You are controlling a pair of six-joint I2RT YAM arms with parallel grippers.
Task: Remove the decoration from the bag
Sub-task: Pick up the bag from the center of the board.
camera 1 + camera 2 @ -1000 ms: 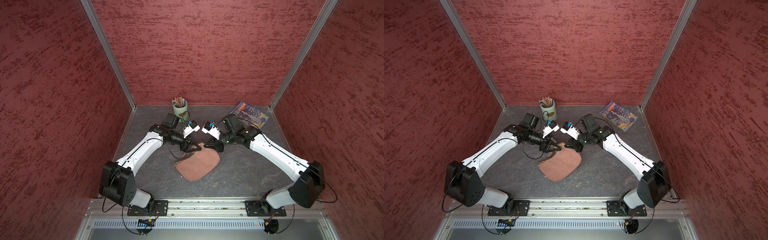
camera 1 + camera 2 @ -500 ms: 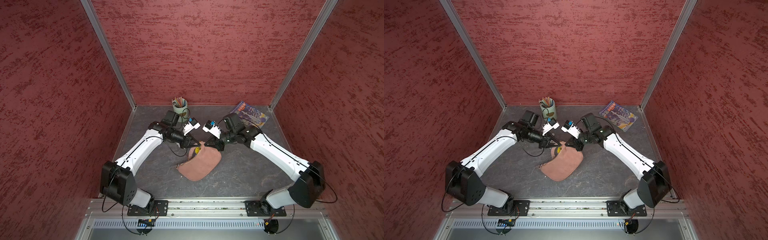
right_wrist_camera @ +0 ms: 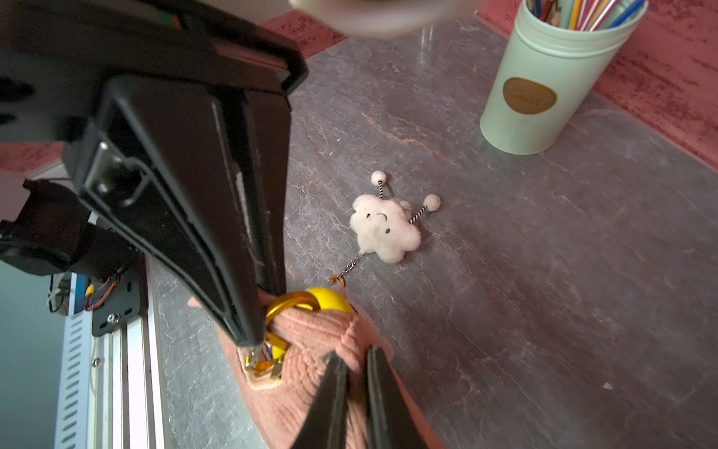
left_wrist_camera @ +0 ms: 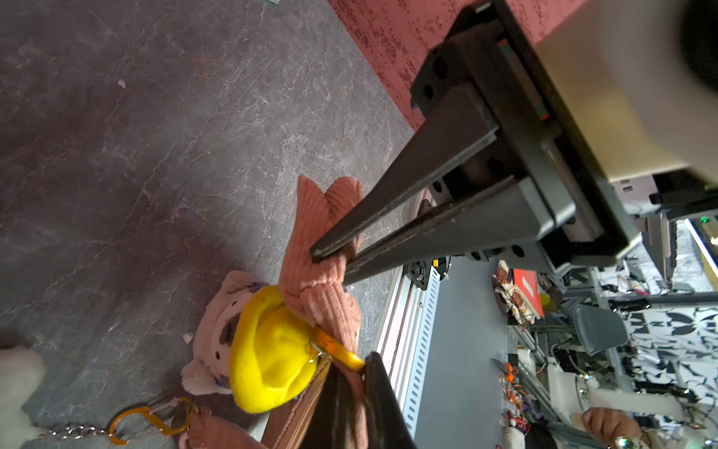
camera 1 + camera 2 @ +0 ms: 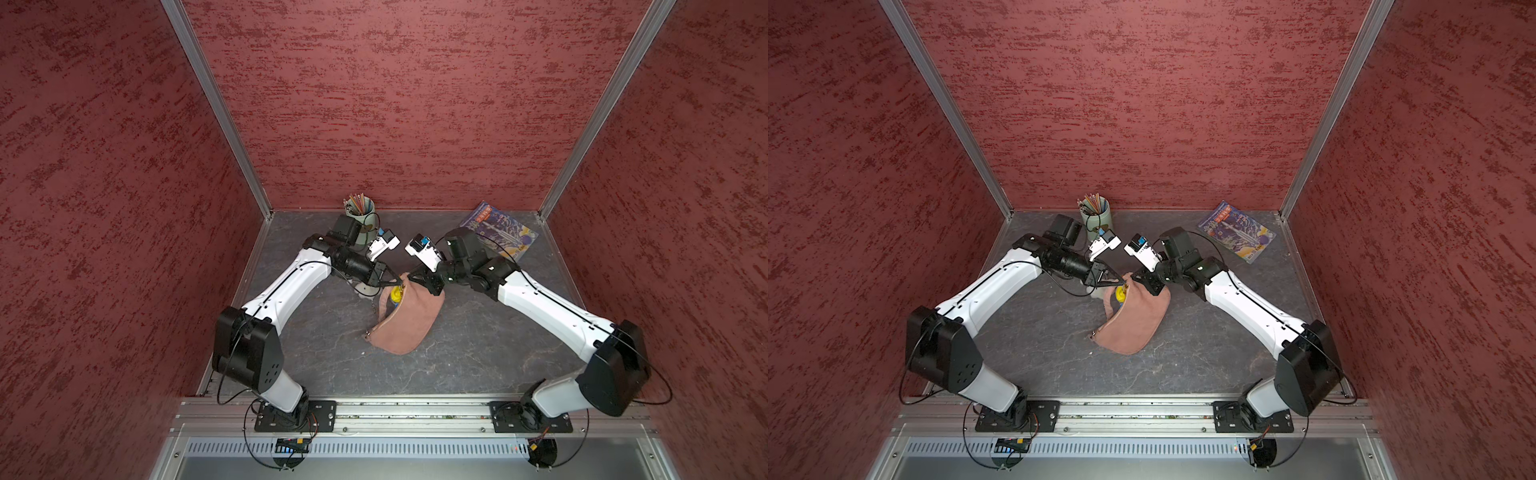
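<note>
1. Green cup (image 3: 544,77) at the far edge of the worktop (image 3: 544,311) holds coloured pencils (image 3: 582,11).
2. White smiling cloud decoration (image 3: 384,229) lies on worktop between cup and bag (image 5: 409,324).
3. Left end effector (image 4: 330,264) clenches bag; right end effector (image 3: 253,343) unclear.

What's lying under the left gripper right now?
The decoration lies flat on the table, chain running toward the bag. In both top views the left gripper covers most of it.
</note>
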